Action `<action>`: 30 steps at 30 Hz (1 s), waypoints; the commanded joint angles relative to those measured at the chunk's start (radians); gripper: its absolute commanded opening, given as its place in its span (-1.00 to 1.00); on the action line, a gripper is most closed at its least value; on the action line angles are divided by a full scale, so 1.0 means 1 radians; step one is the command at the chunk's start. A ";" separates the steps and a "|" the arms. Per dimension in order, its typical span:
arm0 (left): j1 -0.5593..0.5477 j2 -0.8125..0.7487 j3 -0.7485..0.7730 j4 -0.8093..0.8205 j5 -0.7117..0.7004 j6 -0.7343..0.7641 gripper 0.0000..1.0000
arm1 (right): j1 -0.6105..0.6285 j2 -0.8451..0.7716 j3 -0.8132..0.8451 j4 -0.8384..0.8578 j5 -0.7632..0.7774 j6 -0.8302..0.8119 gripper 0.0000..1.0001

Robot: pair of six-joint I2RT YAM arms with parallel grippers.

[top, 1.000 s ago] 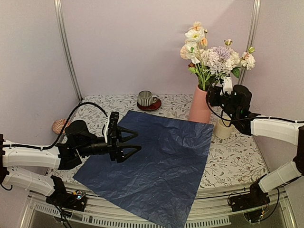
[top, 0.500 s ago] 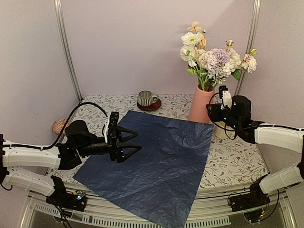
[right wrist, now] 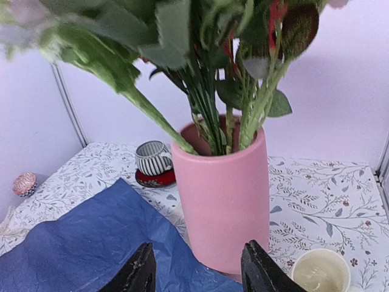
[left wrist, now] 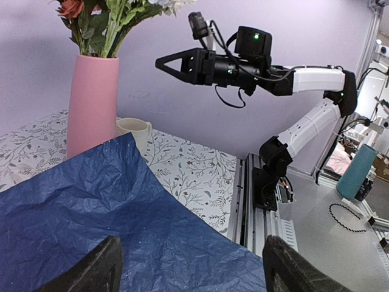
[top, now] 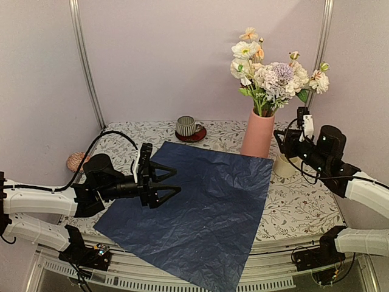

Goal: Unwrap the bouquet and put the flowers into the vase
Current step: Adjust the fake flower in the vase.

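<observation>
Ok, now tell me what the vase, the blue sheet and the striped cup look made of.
The vase looks like matte ceramic: smooth pink, no shine. The blue sheet is thin paper, finely crinkled, faint sheen. The striped cup is probably glazed ceramic; too small to be sure.

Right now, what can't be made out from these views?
- Flowers: right wrist, blooms blurred, cut by top edge.
- Stem ends: every view, hidden inside vase.
- Cream mug: top view, partly behind right end effector.
- Small pink object: top view, too small to identify.
</observation>
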 commanded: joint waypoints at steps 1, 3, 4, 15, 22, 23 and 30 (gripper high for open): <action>-0.006 -0.005 0.007 0.005 0.007 0.000 0.63 | -0.004 -0.108 0.069 -0.106 -0.057 -0.015 -0.01; -0.007 0.001 0.014 0.001 0.011 0.002 0.63 | -0.003 -0.147 0.112 -0.142 -0.062 -0.019 -0.01; -0.006 0.004 0.017 0.000 0.012 0.003 0.63 | -0.004 -0.165 0.133 -0.160 -0.064 -0.020 -0.01; -0.006 0.018 0.033 -0.004 0.013 0.005 0.63 | -0.004 -0.075 0.534 -0.328 -0.084 -0.085 -0.05; -0.006 0.023 0.033 -0.002 0.013 0.005 0.63 | -0.004 0.117 0.697 -0.314 -0.077 -0.059 0.17; -0.006 0.023 0.032 -0.002 0.012 0.006 0.63 | -0.004 0.144 0.717 -0.312 -0.076 -0.055 0.18; -0.007 0.017 0.022 -0.001 0.002 0.013 0.63 | -0.003 0.268 0.780 -0.330 -0.003 -0.052 0.18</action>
